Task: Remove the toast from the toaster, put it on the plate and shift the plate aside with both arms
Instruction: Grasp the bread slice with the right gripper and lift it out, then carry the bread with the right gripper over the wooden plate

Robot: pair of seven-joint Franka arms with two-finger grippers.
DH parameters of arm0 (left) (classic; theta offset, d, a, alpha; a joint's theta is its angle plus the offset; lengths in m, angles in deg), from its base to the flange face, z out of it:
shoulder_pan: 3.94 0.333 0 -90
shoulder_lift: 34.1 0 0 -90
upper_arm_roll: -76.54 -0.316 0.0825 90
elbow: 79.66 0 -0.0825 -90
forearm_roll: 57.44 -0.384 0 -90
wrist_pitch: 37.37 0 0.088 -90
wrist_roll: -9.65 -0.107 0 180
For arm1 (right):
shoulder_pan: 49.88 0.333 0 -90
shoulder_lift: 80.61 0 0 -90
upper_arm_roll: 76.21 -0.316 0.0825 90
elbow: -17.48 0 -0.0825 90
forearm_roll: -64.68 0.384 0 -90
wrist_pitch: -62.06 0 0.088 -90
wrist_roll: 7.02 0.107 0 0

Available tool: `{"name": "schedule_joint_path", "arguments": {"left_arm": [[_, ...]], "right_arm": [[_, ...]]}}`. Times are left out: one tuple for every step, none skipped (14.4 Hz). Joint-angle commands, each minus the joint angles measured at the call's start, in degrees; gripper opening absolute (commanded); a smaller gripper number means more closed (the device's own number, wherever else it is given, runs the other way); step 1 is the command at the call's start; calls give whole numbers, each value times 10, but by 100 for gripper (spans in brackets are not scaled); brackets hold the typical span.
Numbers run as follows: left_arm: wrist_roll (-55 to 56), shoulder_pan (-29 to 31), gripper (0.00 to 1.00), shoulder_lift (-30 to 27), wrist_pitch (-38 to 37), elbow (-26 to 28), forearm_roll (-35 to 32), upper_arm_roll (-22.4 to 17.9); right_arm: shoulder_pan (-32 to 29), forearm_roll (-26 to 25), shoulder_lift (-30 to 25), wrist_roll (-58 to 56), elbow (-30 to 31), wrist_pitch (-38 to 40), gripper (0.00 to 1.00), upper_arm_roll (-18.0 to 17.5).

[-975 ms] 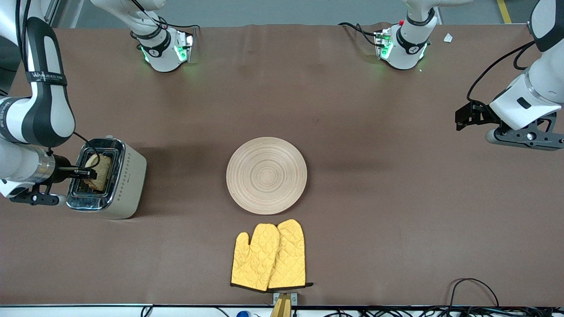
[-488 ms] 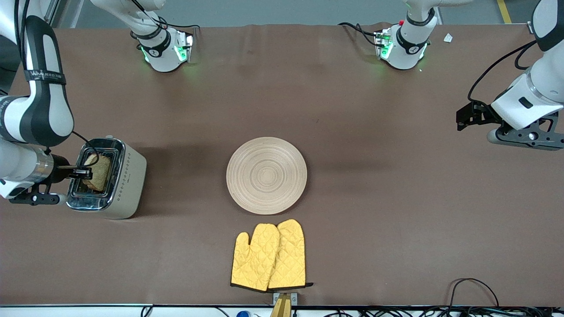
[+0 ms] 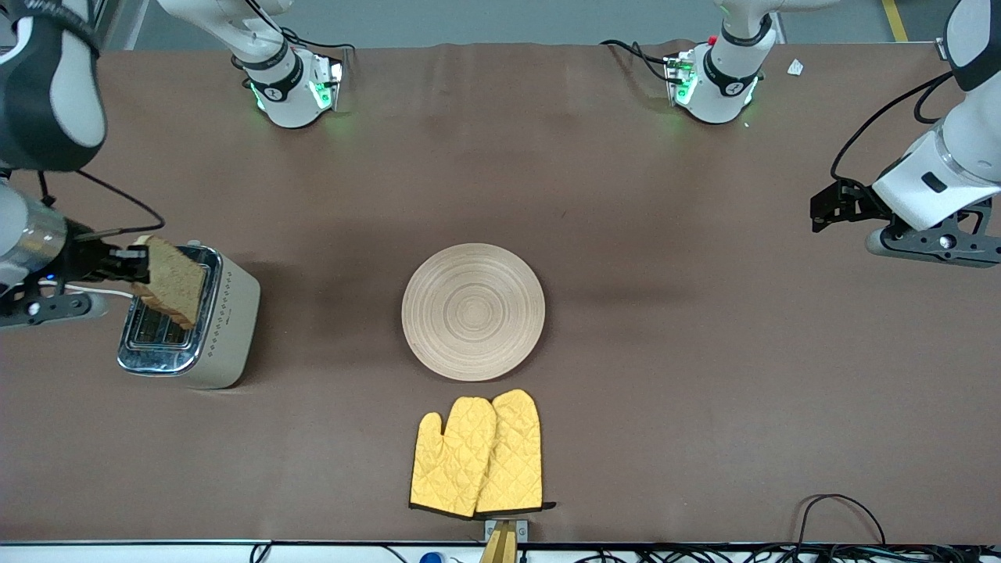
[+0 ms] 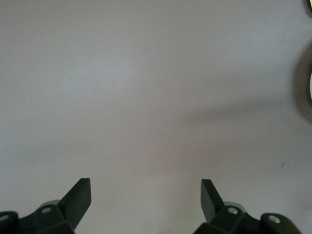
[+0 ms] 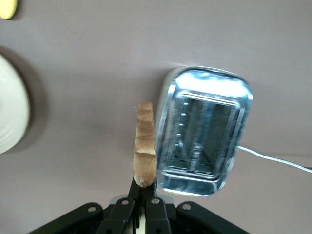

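My right gripper (image 3: 134,263) is shut on the toast (image 3: 171,281), a brown slice held on edge in the air above the toaster (image 3: 188,319). In the right wrist view the toast (image 5: 145,145) stands edge-on between the shut fingers (image 5: 145,192), beside the toaster's chrome top (image 5: 204,136). The round beige wooden plate (image 3: 473,311) lies at the table's middle; its rim shows in the right wrist view (image 5: 10,119). My left gripper (image 3: 823,206) is open and empty over bare table at the left arm's end; its open fingertips (image 4: 81,190) show over the cloth.
Two yellow quilted oven mitts (image 3: 478,454) lie nearer to the front camera than the plate. The toaster stands at the right arm's end, with a white cord (image 5: 273,160) running from it. Cables (image 3: 844,516) lie at the table's front edge.
My right gripper has lifted the toast up out of the toaster slot; it now hangs above the toaster. The left arm has barely moved.
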Motion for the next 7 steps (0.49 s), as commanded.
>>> {"name": "schedule_joint_path", "arguments": {"left_arm": [[-5,0,99,2,-1,-9,-6,1],[-5,0,99,2,-1,-9,-6,1],[-5,-1,99,3,0,-9,-6,1],[-5,-3,99,4,0,-9,-5,1],[-5,-1,99,8,0,-9,-5,1],[-6,0,99,14,0,-9,-4,1],[-6,0,99,17,1,-9,-2,2]], "right_arm": [[62,-5,7,99,2,-6,5,-1],[91,-1,9,129,3,-20,5,-1],[127,1,16,169,5,-47,5,-1],[152,3,36,215,5,-74,5,-1],[173,8,56,251,5,-98,5,-1],[198,26,79,285,5,-128,5,-1],[213,45,96,316,5,-150,5,-1]]}}
